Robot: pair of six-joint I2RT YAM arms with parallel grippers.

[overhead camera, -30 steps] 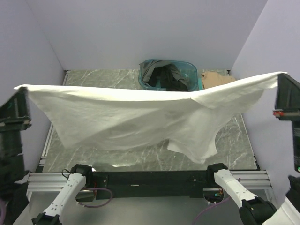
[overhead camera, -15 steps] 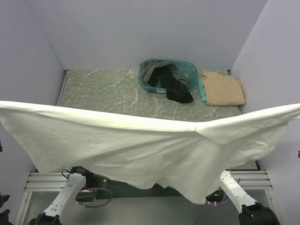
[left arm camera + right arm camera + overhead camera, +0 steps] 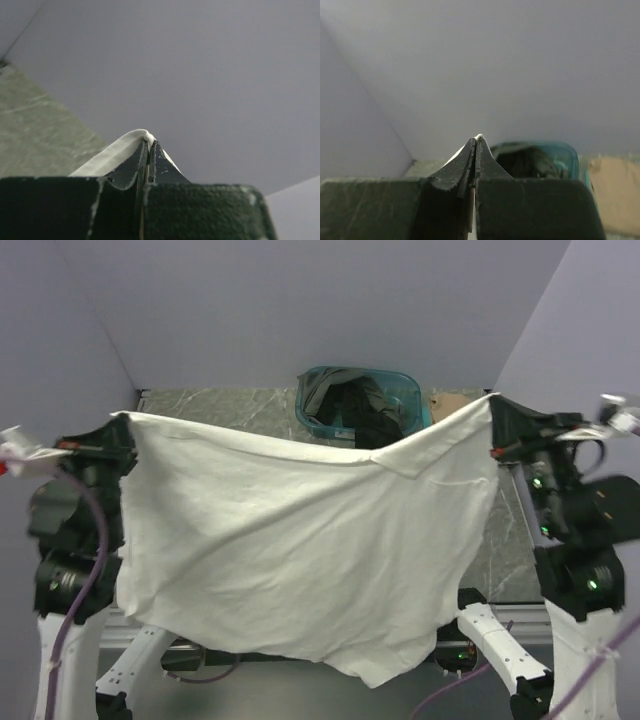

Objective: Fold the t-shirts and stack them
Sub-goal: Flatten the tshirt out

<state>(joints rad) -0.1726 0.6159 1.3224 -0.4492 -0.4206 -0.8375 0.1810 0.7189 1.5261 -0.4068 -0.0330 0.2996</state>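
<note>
A large white t-shirt [image 3: 300, 540] hangs spread in the air above the marble tabletop [image 3: 220, 405]. The left gripper [image 3: 122, 428] and right gripper [image 3: 493, 412] each pinch a top corner, clamped tight on the cloth. Behind it, dark shirts [image 3: 352, 400] fill a teal basket [image 3: 406, 380], with a tan shirt [image 3: 450, 400] just beside it.

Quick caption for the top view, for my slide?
Left pincer and right pincer hold the white shirt stretched aloft in front of the basket.

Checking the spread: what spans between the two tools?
The white t-shirt, pinched by the left tool and right tool, hangs between them, in the top view.
</note>
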